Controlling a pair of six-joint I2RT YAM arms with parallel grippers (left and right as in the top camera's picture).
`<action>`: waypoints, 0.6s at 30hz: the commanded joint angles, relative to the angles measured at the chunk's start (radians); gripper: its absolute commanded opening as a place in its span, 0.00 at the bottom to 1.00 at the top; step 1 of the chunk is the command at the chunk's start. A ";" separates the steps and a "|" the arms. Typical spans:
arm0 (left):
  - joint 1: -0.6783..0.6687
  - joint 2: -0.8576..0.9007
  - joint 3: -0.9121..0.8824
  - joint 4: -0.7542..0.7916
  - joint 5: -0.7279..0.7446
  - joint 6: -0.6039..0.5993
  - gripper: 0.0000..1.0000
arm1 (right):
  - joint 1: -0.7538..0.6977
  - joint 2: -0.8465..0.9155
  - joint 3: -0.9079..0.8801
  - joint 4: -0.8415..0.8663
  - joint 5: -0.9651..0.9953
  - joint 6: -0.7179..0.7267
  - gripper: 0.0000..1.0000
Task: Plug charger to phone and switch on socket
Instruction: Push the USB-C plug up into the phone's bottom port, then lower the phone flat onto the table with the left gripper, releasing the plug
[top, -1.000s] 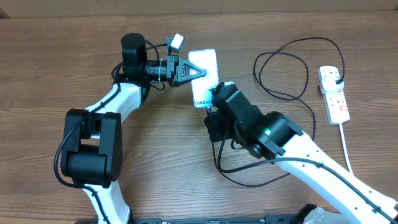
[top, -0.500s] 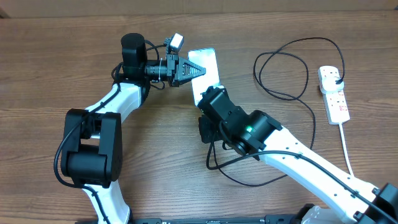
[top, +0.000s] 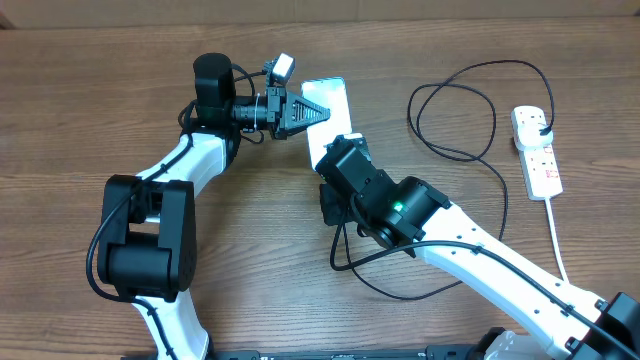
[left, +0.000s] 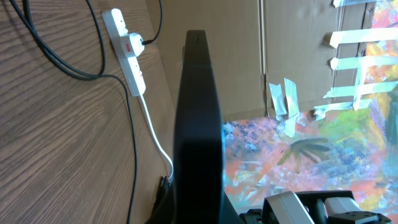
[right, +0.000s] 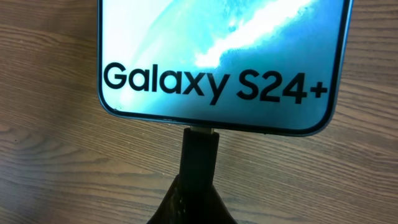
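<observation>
Left tool clamps the Galaxy S24+ phone; right tool, pinching the charger plug, should push straight in, square to the phone's bottom edge.

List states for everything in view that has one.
phone, held above the table, screen up, showing "Galaxy S24+"
socket, adapter plugged in, switch position unreadable
charger, tip at phone's port, full seating unclear
left gripper, at phone's edge, jaws unclear
right gripper, jaws shut on charger plug
</observation>
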 joint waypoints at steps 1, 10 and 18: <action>-0.004 0.003 0.014 0.007 0.072 0.024 0.04 | 0.004 -0.006 -0.003 0.048 0.029 -0.005 0.04; -0.005 0.003 0.013 0.008 0.114 0.061 0.04 | 0.003 -0.006 -0.001 0.138 0.029 -0.068 0.04; -0.039 0.003 0.013 0.008 0.114 0.077 0.04 | -0.010 -0.006 0.019 0.163 0.025 -0.075 0.06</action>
